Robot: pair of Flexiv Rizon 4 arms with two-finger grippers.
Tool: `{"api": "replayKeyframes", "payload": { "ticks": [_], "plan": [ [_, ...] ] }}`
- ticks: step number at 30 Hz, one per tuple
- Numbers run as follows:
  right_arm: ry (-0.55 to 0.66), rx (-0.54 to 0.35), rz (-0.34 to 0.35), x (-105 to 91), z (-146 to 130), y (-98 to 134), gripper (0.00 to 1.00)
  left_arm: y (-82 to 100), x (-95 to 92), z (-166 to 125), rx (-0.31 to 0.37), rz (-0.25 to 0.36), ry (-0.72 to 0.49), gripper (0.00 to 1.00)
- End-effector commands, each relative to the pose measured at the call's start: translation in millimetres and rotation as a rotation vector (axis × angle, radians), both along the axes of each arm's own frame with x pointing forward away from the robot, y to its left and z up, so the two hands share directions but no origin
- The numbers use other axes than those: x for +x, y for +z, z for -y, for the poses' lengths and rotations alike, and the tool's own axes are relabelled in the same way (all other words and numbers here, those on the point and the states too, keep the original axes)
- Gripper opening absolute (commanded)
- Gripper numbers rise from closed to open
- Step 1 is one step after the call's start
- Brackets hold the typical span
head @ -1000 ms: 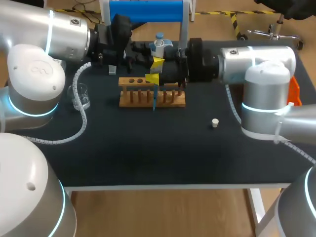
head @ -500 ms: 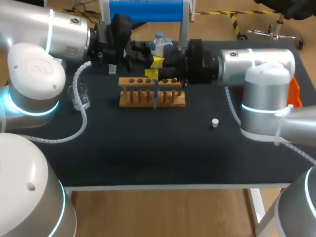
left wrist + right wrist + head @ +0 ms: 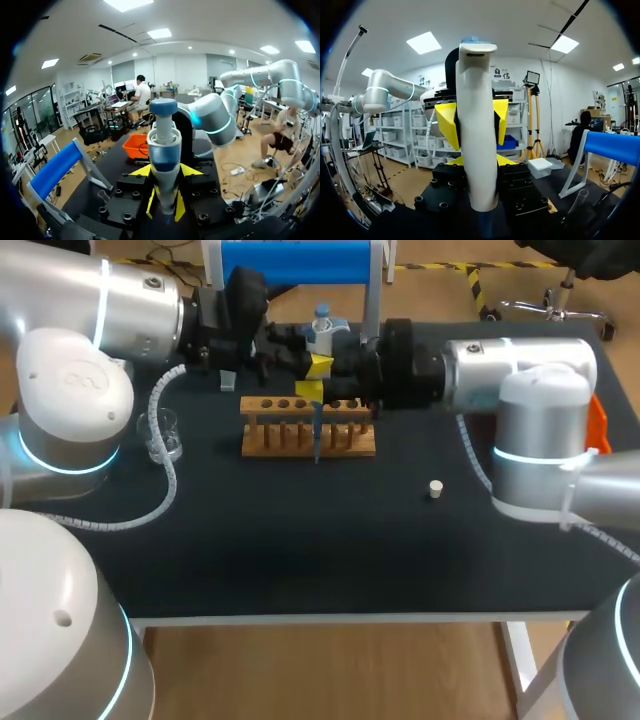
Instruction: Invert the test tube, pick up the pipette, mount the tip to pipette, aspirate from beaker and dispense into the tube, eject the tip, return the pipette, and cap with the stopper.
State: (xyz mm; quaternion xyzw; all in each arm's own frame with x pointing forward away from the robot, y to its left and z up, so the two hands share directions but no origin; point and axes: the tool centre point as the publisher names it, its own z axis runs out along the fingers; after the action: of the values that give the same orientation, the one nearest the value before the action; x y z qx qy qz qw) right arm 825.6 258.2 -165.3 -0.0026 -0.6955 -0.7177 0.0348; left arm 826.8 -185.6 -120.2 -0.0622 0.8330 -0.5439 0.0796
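Note:
Over the wooden test tube rack [image 3: 308, 428] both arms meet at the upright pipette [image 3: 322, 330]. Its blue tip [image 3: 316, 440] hangs down in front of the rack. My left gripper [image 3: 165, 207] is shut on the pipette [image 3: 164, 150] from the left side. Facing it, my right gripper [image 3: 477, 161] is shut on the white pipette body [image 3: 476, 125]. In the head view the right gripper [image 3: 314, 377] shows its yellow tips, while the left gripper [image 3: 290, 348] is mostly black housing. A glass beaker [image 3: 163, 435] stands at the left. The small white stopper [image 3: 435, 488] lies right of the rack.
A blue-topped stand [image 3: 295, 262] rises behind the grippers at the table's back edge. An orange object [image 3: 596, 425] sits at the far right edge. The left arm's white cable loop [image 3: 165, 490] lies on the black mat near the beaker.
My right gripper's fingers have closed from wide apart onto the pipette. The pipette and its blue tip shifted slightly to the right. The left arm stayed in place.

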Motion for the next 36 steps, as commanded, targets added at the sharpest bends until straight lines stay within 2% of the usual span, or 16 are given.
{"api": "replayKeyframes", "payload": {
  "ticks": [1,13,21,29,36],
  "plan": [
    [0.019,-0.002,-0.008,4.5,8,-1,0.00,-0.2,-2.4,-1,-0.002,0.001,0.000,1.00],
    [0.063,-0.013,-0.024,18.1,54,1,0.00,-0.2,-2.4,-1,-0.002,0.001,0.000,1.00],
    [0.125,-0.030,0.014,30.0,101,9,0.00,-0.2,-2.4,-1,-0.002,0.001,0.000,1.00],
    [0.159,-0.028,0.005,47.8,152,15,0.00,-0.2,-2.4,-1,-0.002,0.001,0.000,1.00],
    [0.214,-0.062,0.034,59.4,190,18,0.00,-0.2,-2.4,-1,-0.002,0.001,0.000,1.00]
  ]
}}
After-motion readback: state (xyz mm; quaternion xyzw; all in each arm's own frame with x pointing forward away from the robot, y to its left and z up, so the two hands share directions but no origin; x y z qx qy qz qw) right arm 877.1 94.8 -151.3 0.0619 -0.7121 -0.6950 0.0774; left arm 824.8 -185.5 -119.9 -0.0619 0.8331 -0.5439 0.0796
